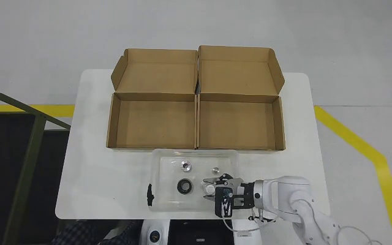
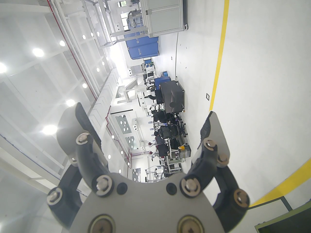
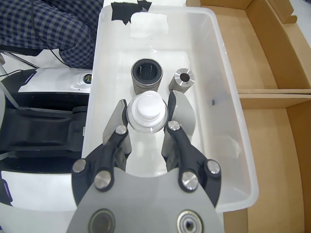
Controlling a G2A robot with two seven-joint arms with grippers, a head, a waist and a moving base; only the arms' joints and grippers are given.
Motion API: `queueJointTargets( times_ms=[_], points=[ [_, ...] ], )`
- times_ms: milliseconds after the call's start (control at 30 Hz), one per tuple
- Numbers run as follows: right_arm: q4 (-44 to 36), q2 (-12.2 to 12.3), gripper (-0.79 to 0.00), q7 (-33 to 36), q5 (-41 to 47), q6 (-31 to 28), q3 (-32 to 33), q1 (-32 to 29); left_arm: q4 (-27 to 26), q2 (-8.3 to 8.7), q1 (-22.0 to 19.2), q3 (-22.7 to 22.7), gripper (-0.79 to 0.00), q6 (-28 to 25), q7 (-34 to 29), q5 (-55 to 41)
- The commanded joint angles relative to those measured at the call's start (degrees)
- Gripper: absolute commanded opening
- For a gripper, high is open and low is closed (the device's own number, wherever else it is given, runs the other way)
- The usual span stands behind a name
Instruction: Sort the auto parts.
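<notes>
Right gripper (image 3: 147, 106) is above the clear bin (image 3: 219, 39), clasping a white part (image 3: 148, 116) (perhaps a cap). Left gripper (image 2: 145, 122) points off the table, fingers wide.

A white worktop (image 1: 86, 122) stands on a pale grey floor (image 1: 184, 24). Yellow floor tape (image 1: 349, 136) passes the worktop at three o'clock, and a second yellow strip (image 1: 58, 109) meets it at nine o'clock. A dark green frame (image 1: 30, 168) stands at eight o'clock. The left wrist view takes in a hall with a metal-framed enclosure (image 2: 165, 8), blue cabinets (image 2: 143, 47) and ceiling lights (image 2: 38, 52).
</notes>
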Motion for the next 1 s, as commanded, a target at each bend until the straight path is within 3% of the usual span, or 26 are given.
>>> queueJointTargets(
  times_ms=[0,367,633,967],
  points=[
    [-0.86,0.15,-0.785,-0.76,-0.07,0.32,0.61,-0.22,0.0,0.0,0.0,0.0,0.0,0.0,0.0,0.0],
    [-1.78,0.58,-0.785,-12.36,4.74,2.62,3.64,-0.28,0.0,0.0,0.0,0.0,0.0,0.0,0.0,0.0],
    [1.52,-0.04,-0.785,-22.82,8.79,9.35,2.58,1.23,0.0,0.0,0.0,0.0,0.0,0.0,0.0,0.0],
    [4.09,-0.53,-0.785,-28.58,15.49,14.4,3.13,2.34,0.0,0.0,0.0,0.0,0.0,0.0,0.0,0.0]
  ],
)
